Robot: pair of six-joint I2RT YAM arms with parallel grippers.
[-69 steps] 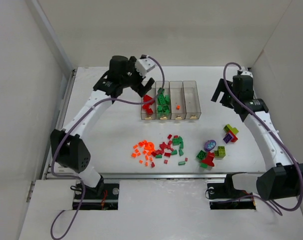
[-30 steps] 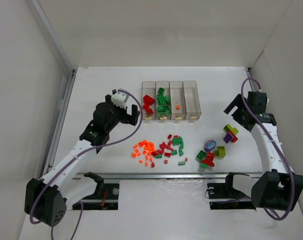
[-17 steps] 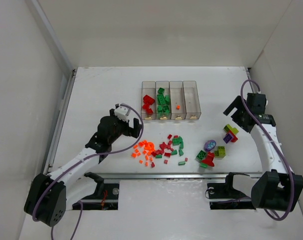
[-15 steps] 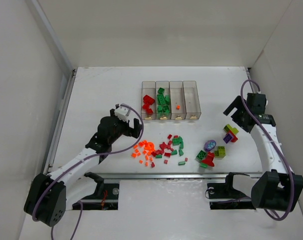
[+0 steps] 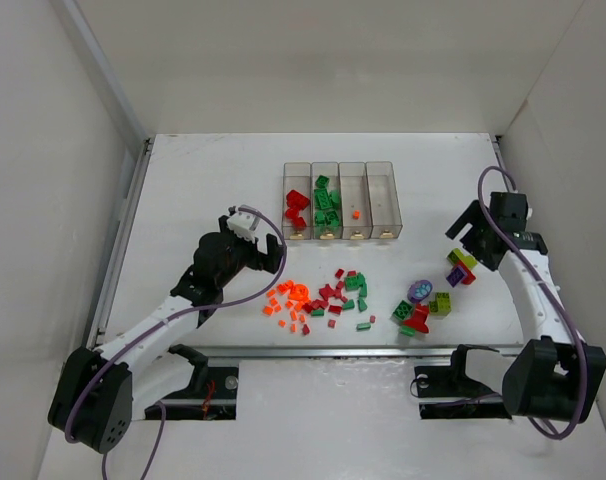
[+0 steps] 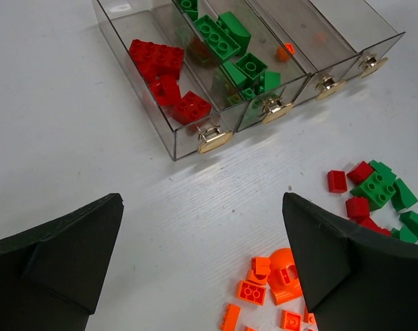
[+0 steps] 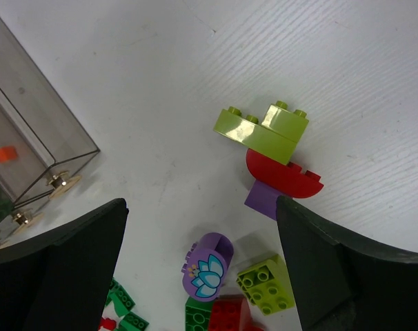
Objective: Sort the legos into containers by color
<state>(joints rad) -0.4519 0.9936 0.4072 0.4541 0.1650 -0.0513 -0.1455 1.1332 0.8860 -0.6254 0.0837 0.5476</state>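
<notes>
In clear rectangular bins [image 6: 130,69], studded bricks [image 6: 157,56]

A lab, white panels [image 5: 43,200] enclosing the table [image 5: 213,180]

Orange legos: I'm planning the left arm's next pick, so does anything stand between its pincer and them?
Nothing visible does. The open left pincer hangs just short of the orange legos, and only bare table lies between.

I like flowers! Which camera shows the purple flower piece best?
The right wrist view: the purple flower piece sits close, petals clear. The top view shows only a tiny purple blob. The left wrist view misses it.
</notes>
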